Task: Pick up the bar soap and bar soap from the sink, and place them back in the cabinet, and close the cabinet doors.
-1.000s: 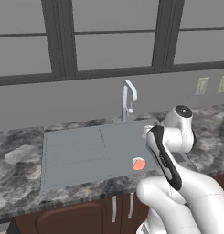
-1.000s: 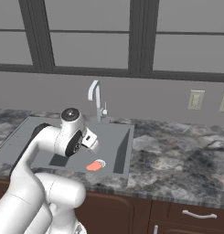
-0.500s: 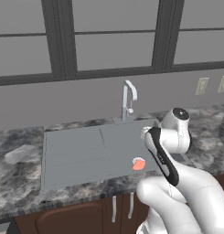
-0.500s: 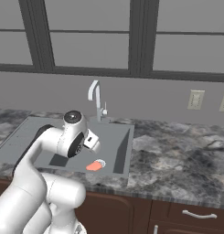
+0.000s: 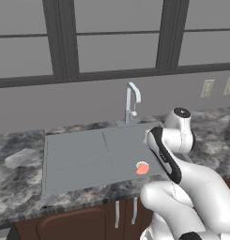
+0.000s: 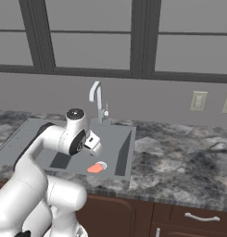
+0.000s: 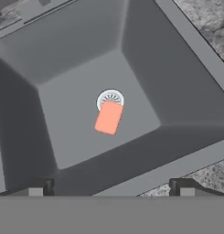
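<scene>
- Left base view: the grey sink (image 5: 79,157) is set in the speckled stone counter (image 5: 18,161), with ridged drainboard on the left and the basin on the right. A curved silver tap (image 5: 131,101) stands at the far edge. A salmon-orange bar soap (image 5: 142,168) lies at the near right of the basin, just beside the white arm (image 5: 182,187), which rises from the lower right and hides the hand. Brown cupboard doors (image 5: 88,222) with small handles sit under the counter.
- Right base view: the arm bends over the sink, and the gripper (image 6: 94,144) hangs above the basin, apart from the soap lying on the basin floor near the front wall. Two wall sockets (image 6: 198,100) sit on the far wall to the right.
- Hand view: the flat rectangular soap lies on the basin floor, its far end overlapping the round pale drain (image 7: 110,98). The two dark fingertips (image 7: 36,188) stand wide apart at the bottom edge, holding nothing, with the soap lying between and beyond them.
</scene>
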